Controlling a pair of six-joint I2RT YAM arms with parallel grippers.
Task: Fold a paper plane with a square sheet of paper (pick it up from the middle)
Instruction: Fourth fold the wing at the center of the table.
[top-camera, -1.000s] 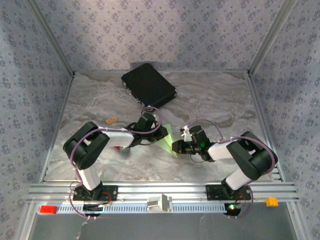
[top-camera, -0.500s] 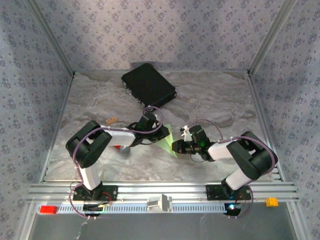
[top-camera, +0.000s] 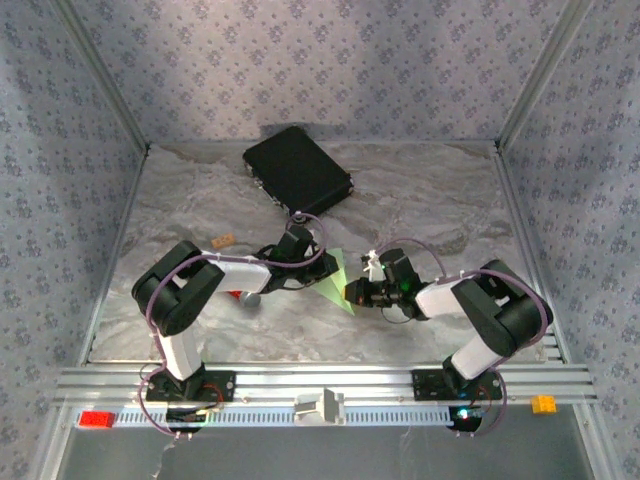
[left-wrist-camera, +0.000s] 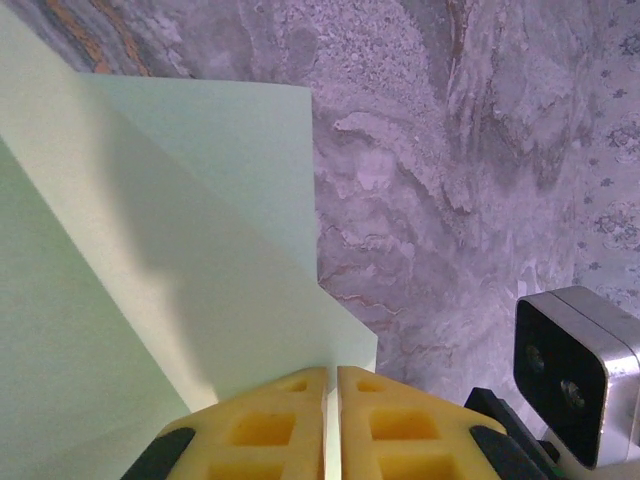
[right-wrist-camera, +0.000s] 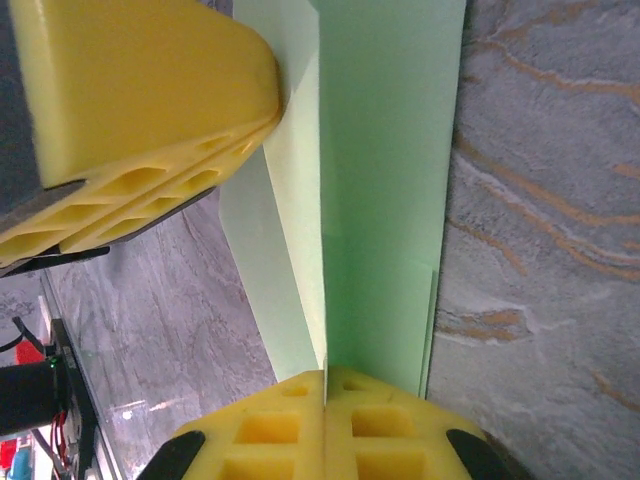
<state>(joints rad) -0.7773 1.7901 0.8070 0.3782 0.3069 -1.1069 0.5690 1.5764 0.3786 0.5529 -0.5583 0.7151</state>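
The paper is folded and held up on the near side of the case. The left gripper is slightly open around one edge of it. The right gripper is squeezed tight on the other edge. I think two pinches will stop the fold from popping open.

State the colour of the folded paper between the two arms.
The paper is light green, plain with no pattern. It shows best in the right wrist view.
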